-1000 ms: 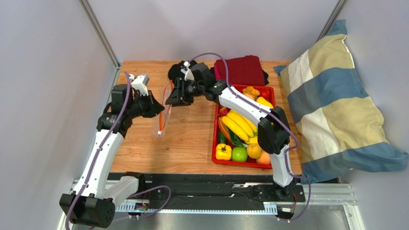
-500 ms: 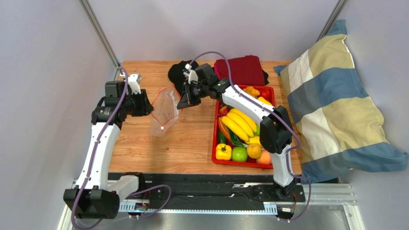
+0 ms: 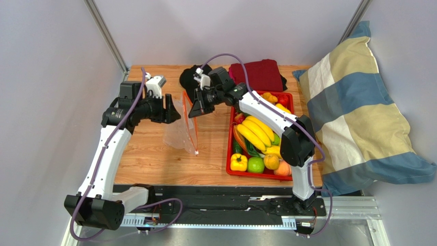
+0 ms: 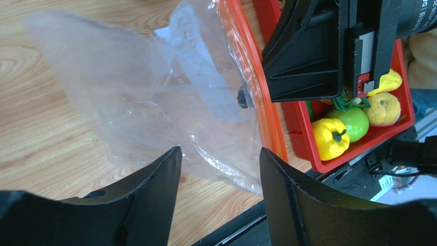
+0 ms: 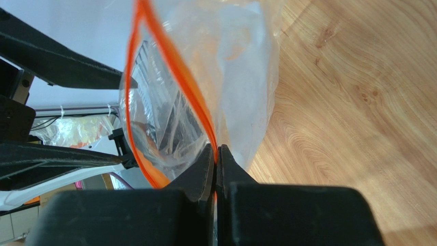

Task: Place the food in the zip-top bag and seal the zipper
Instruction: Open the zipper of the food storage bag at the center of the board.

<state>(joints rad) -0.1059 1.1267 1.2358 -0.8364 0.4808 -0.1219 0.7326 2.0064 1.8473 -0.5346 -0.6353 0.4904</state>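
Observation:
The clear zip-top bag (image 3: 179, 132) hangs tilted over the wooden table, its lower corner clear of the wood. My right gripper (image 3: 193, 109) is shut on one lip of the orange zipper (image 3: 191, 123). In the right wrist view the jaws (image 5: 216, 149) pinch the zipper (image 5: 169, 72) while the other lip bows away, so the bag's (image 5: 233, 61) mouth gapes. My left gripper (image 3: 170, 108) stands open just left of the bag, holding nothing. Its wrist view shows the bag (image 4: 149, 102) and zipper (image 4: 252, 87) beyond its fingertips (image 4: 220, 154). The food, bananas (image 3: 254, 132), yellow pepper (image 3: 238, 162) and green fruit (image 3: 255, 164), lies in the tray.
The red tray (image 3: 229, 154) sits right of the bag, under my right arm. A dark red cloth (image 3: 259, 74) and a black cloth (image 3: 190, 77) lie at the table's back edge. A striped pillow (image 3: 359, 113) rests off the table's right side.
My left gripper let go of the bag and opened. My right gripper shut on the zipper lip and drew it right and upright; the bag now hangs from it.

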